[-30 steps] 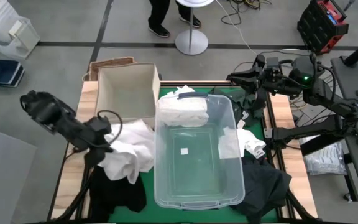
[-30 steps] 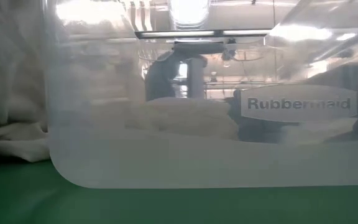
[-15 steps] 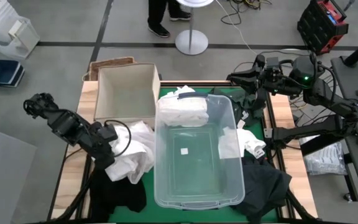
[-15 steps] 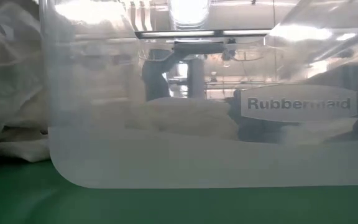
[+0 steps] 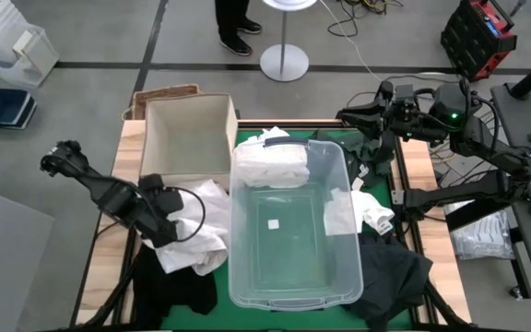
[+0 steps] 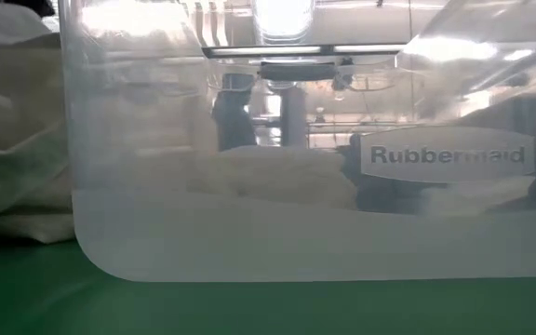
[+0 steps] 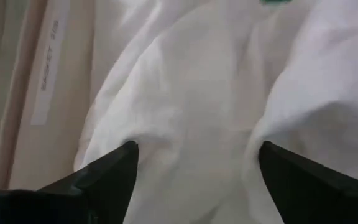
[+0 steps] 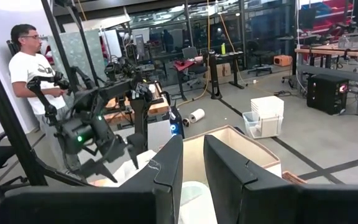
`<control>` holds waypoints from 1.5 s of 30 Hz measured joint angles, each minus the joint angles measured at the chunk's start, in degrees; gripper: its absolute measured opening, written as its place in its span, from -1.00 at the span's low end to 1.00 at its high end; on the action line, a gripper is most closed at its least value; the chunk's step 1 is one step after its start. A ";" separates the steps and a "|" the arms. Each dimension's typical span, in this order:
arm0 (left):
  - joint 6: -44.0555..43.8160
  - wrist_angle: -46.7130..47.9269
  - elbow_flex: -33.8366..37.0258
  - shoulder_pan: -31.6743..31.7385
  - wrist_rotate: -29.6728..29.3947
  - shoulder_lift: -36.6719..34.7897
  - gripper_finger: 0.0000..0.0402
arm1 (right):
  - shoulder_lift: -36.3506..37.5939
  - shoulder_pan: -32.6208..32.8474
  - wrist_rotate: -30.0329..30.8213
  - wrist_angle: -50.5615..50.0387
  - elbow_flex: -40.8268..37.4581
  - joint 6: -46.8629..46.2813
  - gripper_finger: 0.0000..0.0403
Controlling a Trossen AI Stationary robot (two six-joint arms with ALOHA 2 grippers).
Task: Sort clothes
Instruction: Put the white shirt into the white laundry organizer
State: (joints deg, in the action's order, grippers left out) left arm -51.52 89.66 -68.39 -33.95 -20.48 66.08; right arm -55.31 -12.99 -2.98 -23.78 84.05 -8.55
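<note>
I see the table [image 5: 135, 138] with a clear tub [image 5: 289, 235] in its middle, white clothes [image 5: 267, 166] bunched at the tub's far end. A box [image 5: 187, 134] stands at the far left corner. My left pincer [image 5: 169, 231] sits spread wide over a white garment [image 5: 201, 221] near the left edge. The right pincer [image 5: 348, 117], fingers nearly together and holding nothing, hovers off the far right corner. Dark clothes [image 5: 395, 267] lie at the near right.

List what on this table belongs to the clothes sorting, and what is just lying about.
Part of the job:
- white garment under the open left gripper
- folded white garment in the clear plastic tub
- dark garments at the tub's right
- cardboard box

Just lying about:
- round stand base on the floor
- stacked bins off the table
</note>
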 joint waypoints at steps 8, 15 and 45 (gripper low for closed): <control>-0.96 -5.28 9.78 -0.13 -2.80 -3.12 0.58 | 0.02 -0.01 0.00 -0.01 0.00 -0.43 -0.72; -3.12 -18.22 19.45 -0.13 -3.02 -6.74 0.55 | 0.02 -0.01 -0.01 -0.01 0.00 -0.36 -0.72; -2.27 -16.37 9.03 -0.13 -2.14 -10.07 -1.00 | 0.00 0.00 0.00 -0.01 0.00 0.12 -0.72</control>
State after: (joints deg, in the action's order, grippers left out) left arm -53.78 73.29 -59.35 -34.09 -22.61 56.01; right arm -55.31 -12.99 -2.98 -23.79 84.05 -8.43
